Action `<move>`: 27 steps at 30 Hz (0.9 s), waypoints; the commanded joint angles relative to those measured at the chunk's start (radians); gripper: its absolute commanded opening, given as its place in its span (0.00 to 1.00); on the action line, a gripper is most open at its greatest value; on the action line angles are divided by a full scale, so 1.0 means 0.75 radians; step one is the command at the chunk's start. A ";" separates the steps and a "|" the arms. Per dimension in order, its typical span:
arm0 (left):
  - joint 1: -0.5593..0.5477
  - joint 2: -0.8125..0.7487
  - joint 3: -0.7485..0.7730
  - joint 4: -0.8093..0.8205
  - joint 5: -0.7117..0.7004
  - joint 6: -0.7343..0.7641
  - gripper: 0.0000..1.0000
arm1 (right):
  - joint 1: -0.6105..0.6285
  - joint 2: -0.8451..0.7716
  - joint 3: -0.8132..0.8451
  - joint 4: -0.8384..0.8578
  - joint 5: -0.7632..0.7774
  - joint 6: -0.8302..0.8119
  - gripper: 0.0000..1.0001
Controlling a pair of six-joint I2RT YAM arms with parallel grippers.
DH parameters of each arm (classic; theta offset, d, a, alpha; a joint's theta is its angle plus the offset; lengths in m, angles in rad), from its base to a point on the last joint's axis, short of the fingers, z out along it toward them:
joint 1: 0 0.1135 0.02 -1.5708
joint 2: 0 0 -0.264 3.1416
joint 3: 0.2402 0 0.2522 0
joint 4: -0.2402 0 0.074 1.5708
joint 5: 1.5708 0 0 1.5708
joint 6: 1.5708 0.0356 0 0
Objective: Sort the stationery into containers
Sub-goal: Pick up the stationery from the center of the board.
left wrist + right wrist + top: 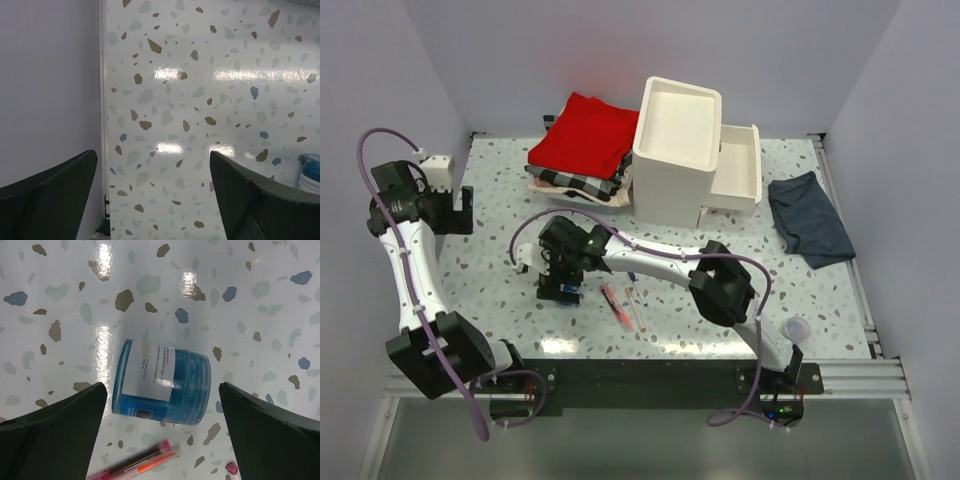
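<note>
A blue tape roll (186, 390) with a white label lies on its side on the speckled table. My right gripper (162, 386) is open above it, one jaw on each side, not touching it. In the top view the right gripper (563, 278) hangs over the roll (568, 292) at the table's left-middle. Thin pens with pink caps (145, 462) and an orange-red marker (613, 300) lie just beside the roll. The white drawer unit (677, 150) stands at the back with one drawer (738, 170) pulled out. My left gripper (458, 212) is open and empty by the left wall (154, 155).
Folded red and checked cloths (582, 140) lie left of the drawer unit. A dark blue-grey cloth (810, 220) lies at the right. A translucent small cup (796, 328) stands near the right arm's base. The left wall (50, 90) is close to the left gripper.
</note>
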 commanded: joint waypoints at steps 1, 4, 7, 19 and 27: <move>0.029 -0.057 -0.025 -0.025 0.043 0.094 1.00 | 0.001 0.029 0.069 0.023 -0.037 0.001 0.99; 0.041 -0.061 -0.042 -0.037 0.043 0.114 1.00 | 0.001 0.052 0.092 0.002 -0.051 0.001 0.99; 0.043 -0.063 -0.040 -0.050 0.053 0.114 1.00 | 0.001 0.056 0.096 -0.010 -0.069 -0.005 0.97; 0.072 -0.057 0.083 0.059 -0.094 0.294 1.00 | -0.002 0.009 0.041 -0.108 -0.141 -0.081 0.59; 0.072 -0.018 0.109 0.042 0.012 0.204 1.00 | -0.004 -0.079 0.043 -0.145 -0.106 -0.158 0.28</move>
